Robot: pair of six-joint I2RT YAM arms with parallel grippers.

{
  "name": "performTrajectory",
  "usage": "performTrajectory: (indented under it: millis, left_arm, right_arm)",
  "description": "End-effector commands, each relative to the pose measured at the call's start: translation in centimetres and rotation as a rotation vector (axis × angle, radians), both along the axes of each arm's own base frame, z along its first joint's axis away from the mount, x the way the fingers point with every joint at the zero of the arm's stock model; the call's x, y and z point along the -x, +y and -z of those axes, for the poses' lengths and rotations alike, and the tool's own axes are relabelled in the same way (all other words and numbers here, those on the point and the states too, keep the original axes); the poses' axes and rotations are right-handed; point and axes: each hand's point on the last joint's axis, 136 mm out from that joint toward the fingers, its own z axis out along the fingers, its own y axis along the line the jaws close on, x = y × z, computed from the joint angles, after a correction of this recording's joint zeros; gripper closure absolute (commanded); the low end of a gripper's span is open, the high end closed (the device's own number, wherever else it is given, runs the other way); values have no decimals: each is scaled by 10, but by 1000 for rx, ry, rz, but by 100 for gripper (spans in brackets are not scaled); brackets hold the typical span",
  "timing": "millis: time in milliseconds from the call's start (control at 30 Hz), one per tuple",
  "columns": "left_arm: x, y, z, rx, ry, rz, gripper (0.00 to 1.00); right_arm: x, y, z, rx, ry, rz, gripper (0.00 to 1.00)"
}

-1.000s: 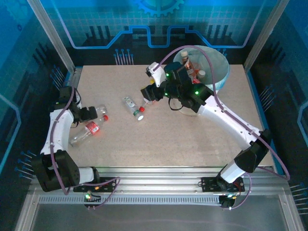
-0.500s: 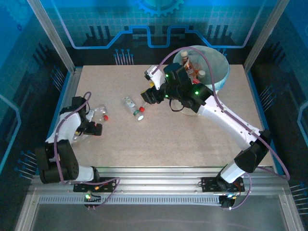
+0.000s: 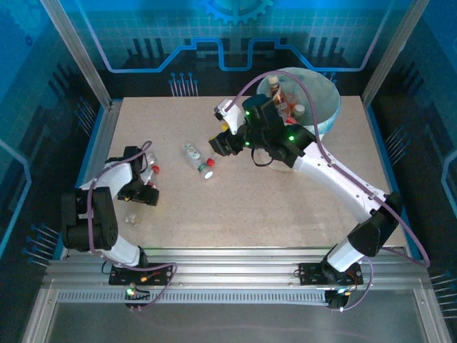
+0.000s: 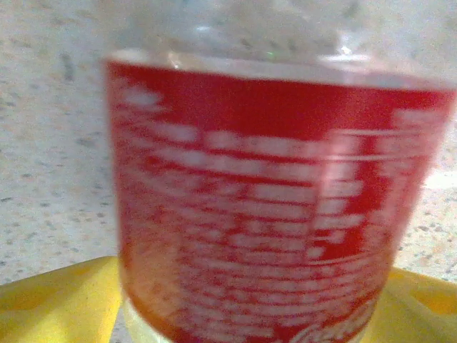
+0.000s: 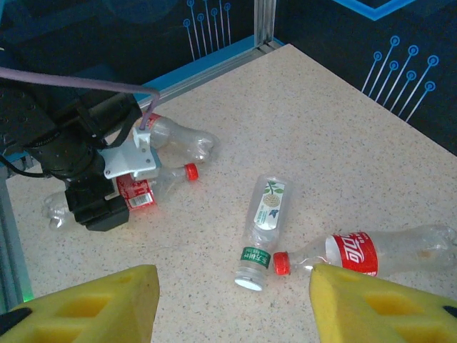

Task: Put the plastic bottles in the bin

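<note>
Item: red-label bottle [image 4: 278,207], lying on the surface [image 3: 285,207] near the left edge, well apart from the bin [image 3: 330,107] at far right. Probably empty thin plastic, so expect light, slick, easily dented; take it mid-body at the label, not the neck. Your left gripper [image 3: 141,193] straddles that label, part open, can't tell if it's gripping yet; right gripper [image 5: 234,299] part open, empty, near a green-label bottle [image 5: 265,214].

A round pale bin [image 3: 330,103] with a blue-green liner stands at the upper right, a few bottles [image 3: 284,100] inside. Mid-table, a clear green-label bottle [image 5: 263,214] lies beside a red-label bottle [image 5: 371,254], their caps near each other. At left, a second red-label bottle [image 4: 278,207] lies against a clear bottle [image 5: 178,137].
</note>
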Motion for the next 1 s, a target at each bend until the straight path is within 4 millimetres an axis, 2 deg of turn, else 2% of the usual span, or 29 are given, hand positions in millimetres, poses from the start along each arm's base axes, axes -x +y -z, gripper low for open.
performTrajectory:
  millis: [0, 167, 267, 367, 500, 600, 700, 767, 833, 967]
  left_arm:
    - [3, -13, 9, 40, 29, 23, 21]
    - [-2, -28, 3, 84, 14, 59, 36]
    - [-10, -41, -16, 132, -58, 72, 40]
    - [-25, -58, -57, 213, -223, 80, 43]
    - [-41, -97, -143, 391, -576, 173, 45]
    - [-33, -128, -206, 520, -813, 297, 44]
    - [-12, -155, -253, 605, -977, 446, 44]
    - [2, -168, -274, 649, -1046, 530, 43]
    - [15, -180, -286, 689, -1075, 604, 44]
    - [27, -191, -291, 711, -1064, 671, 46]
  right_arm:
    - [6, -6, -7, -3, -8, -5, 41]
    - [7, -7, -9, -7, -7, 2, 41]
    - [7, -10, -14, -13, -17, 10, 41]
    - [8, -14, -22, -23, -28, 20, 41]
    - [13, -17, -40, -82, -34, 15, 41]
    - [21, -12, -57, -168, -17, -23, 41]
    - [27, -3, -72, -261, 19, -74, 37]
    - [33, 5, -81, -322, 52, -124, 33]
    - [41, 14, -92, -377, 82, -187, 32]
    - [54, 29, -109, -451, 126, -298, 31]
